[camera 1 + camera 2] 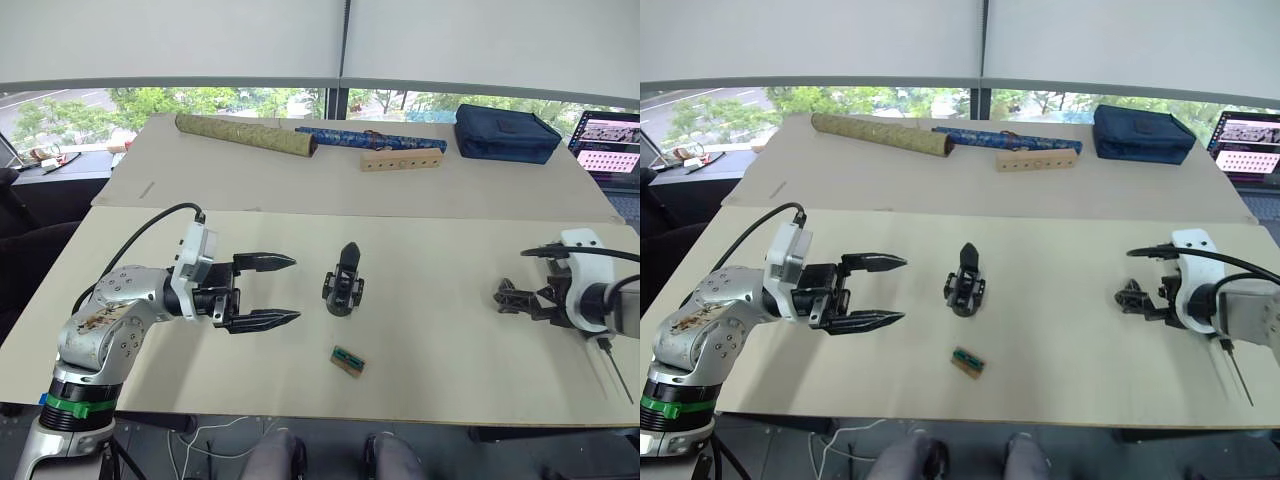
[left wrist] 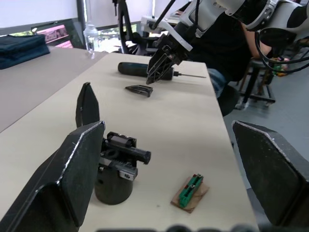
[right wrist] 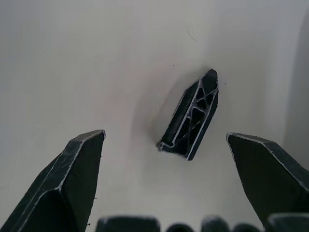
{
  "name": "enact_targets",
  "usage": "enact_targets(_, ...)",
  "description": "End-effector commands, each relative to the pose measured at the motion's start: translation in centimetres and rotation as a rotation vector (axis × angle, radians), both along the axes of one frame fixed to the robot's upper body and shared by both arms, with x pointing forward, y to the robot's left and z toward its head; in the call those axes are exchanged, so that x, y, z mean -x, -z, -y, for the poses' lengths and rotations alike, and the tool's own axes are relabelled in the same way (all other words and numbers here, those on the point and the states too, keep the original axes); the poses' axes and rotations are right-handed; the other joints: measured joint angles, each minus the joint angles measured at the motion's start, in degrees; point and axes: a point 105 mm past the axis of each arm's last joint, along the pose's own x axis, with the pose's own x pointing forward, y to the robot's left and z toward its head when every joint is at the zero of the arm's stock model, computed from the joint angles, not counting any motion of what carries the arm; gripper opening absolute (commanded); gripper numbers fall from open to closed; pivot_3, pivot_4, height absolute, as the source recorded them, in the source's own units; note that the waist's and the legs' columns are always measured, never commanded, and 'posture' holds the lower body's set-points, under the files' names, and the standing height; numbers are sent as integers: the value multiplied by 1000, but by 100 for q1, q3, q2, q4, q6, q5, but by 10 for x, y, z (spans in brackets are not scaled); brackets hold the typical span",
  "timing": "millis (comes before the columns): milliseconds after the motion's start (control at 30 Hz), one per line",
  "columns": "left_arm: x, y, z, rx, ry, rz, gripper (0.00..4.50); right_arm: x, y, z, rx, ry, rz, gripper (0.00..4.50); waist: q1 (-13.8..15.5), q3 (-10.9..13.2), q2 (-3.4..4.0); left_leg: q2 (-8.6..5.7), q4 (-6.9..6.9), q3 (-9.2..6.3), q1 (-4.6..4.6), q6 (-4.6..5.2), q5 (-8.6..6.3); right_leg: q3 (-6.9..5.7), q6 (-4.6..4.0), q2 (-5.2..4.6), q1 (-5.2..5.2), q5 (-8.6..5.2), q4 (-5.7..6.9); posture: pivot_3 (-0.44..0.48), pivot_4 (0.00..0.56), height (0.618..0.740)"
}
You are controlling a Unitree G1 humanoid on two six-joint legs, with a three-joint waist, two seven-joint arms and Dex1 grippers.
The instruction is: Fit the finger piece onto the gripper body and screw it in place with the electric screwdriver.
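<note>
While the small black ribbed wedge-shaped finger piece lies flat on the table's right side, the right gripper hangs directly over it, fingers spread apart, straddling its long axis, far nearer than the open-fingered left gripper.

A pale table is carrying the gripper body, standing upright near its middle, with a small green-topped block lying just in front. Off to the right, the finger piece is lying flat near the electric screwdriver. A second table behind is holding an olive roll, a blue patterned roll, a wooden block with holes and a navy pouch.
</note>
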Motion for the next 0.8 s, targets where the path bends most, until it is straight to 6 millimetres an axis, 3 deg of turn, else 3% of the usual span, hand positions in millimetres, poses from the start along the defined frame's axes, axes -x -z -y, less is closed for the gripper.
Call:
enact_targets(33,5,-7,-4,-8,-21,34,4465,-4,2,6,-9,31,-44,4500,-16,0,0,0,0,1,2,0,0,1,1,0,0,0,1,0,150,734)
enact_targets(400,12,-10,-6,-17,-50,48,4465,-19,30,6,-5,55,-124,4500,-27,-1,1,7,-1,1,7,-10,6,1,4,10,2,1,6,0,150,734)
enact_targets(500,13,-10,-5,-20,-52,47,4500,-15,38,7,7,54,-167,3733,-34,-1,1,9,-1,0,13,-13,8,2,4,14,7,1,5,0,150,734)
enact_targets(733,10,-12,-7,-27,-67,53,4500,-12,49,16,10,95,-174,1301,-12,-6,-8,8,2,-4,24,-14,8,-1,4,13,24,2,4,0,150,734)
enact_targets(800,10,-12,-7,-26,-70,52,4500,-12,49,19,12,100,-162,1106,-12,-7,-11,8,2,-4,25,-14,8,-1,4,13,25,3,4,0,150,734)
